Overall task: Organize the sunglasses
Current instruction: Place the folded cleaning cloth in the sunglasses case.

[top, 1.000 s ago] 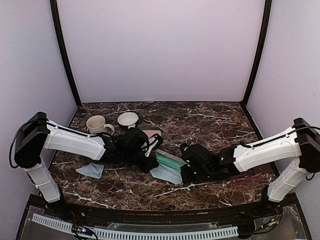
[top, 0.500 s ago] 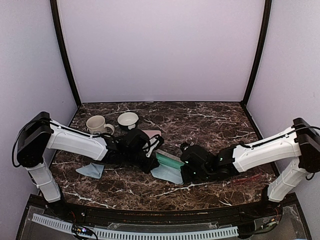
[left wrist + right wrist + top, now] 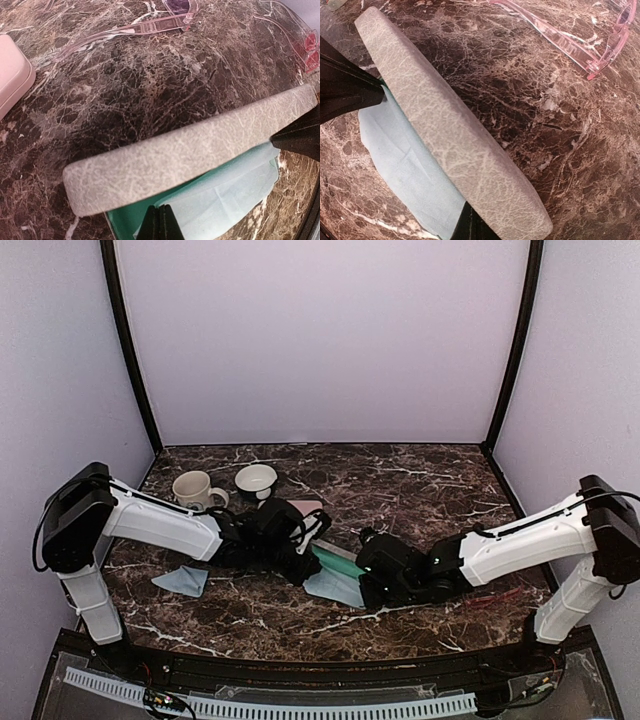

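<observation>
Mid-bench, your two arms meet nose to nose over the grey case (image 3: 190,145). Its lid is up a crack, the green lining shows, and a light-blue cloth (image 3: 225,192) lies in it and spills out toward the near edge. The left gripper (image 3: 300,562) is at the case's left end and the right gripper (image 3: 366,565) at its right end. A dark fingertip sits against the case edge in each wrist view, and both grippers are shut, but honestly you can't tell from these shots whether either's got hold of the cloth.

Neither pair of sunglasses is in the case. The clear pink sunglasses (image 3: 165,25) lie on the stone on the far side of the case, not touching it. The red sunglasses (image 3: 306,42) sit off to the near right, well apart from it.

Room-wise it's tight on the left. The pink case (image 3: 12,75) is just far of the left gripper, the mug (image 3: 195,488) and bowl (image 3: 256,480) stand far left, and a second cloth (image 3: 182,580) lies near left. The far right of the bench (image 3: 430,475) is bare marble. The surface is glossy dark brown stone with white veins, and lilac walls (image 3: 320,340) close it in on three sides.
</observation>
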Controlling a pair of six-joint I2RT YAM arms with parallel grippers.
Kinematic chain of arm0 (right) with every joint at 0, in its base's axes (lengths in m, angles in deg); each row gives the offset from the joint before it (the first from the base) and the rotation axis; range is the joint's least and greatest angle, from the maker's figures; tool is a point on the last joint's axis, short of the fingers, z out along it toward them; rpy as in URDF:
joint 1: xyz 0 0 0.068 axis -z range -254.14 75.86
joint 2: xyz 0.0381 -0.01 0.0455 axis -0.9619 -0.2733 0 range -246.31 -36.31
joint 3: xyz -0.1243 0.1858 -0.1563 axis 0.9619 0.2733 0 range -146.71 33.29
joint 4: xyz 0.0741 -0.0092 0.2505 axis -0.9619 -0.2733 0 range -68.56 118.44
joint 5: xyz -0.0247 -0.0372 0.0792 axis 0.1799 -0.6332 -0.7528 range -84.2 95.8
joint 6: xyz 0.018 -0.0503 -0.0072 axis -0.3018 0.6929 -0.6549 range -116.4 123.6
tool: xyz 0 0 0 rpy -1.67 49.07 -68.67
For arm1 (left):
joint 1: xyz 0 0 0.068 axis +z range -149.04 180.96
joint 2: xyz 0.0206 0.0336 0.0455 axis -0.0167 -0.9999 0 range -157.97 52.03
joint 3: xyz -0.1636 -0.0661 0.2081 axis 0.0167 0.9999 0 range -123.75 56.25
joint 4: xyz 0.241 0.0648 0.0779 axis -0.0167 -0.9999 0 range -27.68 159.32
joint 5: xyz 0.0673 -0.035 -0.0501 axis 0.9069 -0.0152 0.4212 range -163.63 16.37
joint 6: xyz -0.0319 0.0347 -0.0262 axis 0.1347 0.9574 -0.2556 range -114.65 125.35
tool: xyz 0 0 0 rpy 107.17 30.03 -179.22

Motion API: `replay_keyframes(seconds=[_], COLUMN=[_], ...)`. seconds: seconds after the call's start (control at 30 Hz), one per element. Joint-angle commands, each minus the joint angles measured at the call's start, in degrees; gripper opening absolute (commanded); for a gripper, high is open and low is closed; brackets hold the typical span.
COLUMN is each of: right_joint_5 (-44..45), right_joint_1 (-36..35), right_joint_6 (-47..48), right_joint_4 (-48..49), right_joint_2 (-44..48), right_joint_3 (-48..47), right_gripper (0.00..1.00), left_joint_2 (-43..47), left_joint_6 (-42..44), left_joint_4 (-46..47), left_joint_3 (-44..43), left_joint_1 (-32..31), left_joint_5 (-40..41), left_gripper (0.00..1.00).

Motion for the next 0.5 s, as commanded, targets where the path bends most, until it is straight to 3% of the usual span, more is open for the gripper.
replay_keyframes(seconds=[0.0,0.47], right_joint_5=[2.7,3.5], right_joint_1=[-0.7,-1.2], right_joint_6=[-1.0,-1.5], right_joint_4=[-0.6,-0.8], right_joint_2=[-0.6,-2.5], right_joint_3=[-1.5,-1.9], right_gripper=[0.00,0.00], left_joint_2=[0.1,0.1], left_joint_6=[1.0,2.7], left_joint_4=[1.7,5.1], left_joint_3=[-1.0,0.7], left_joint_1=[0.4,0.4], left_joint_5=[1.2,0.9], left_gripper=[0.00,0.00])
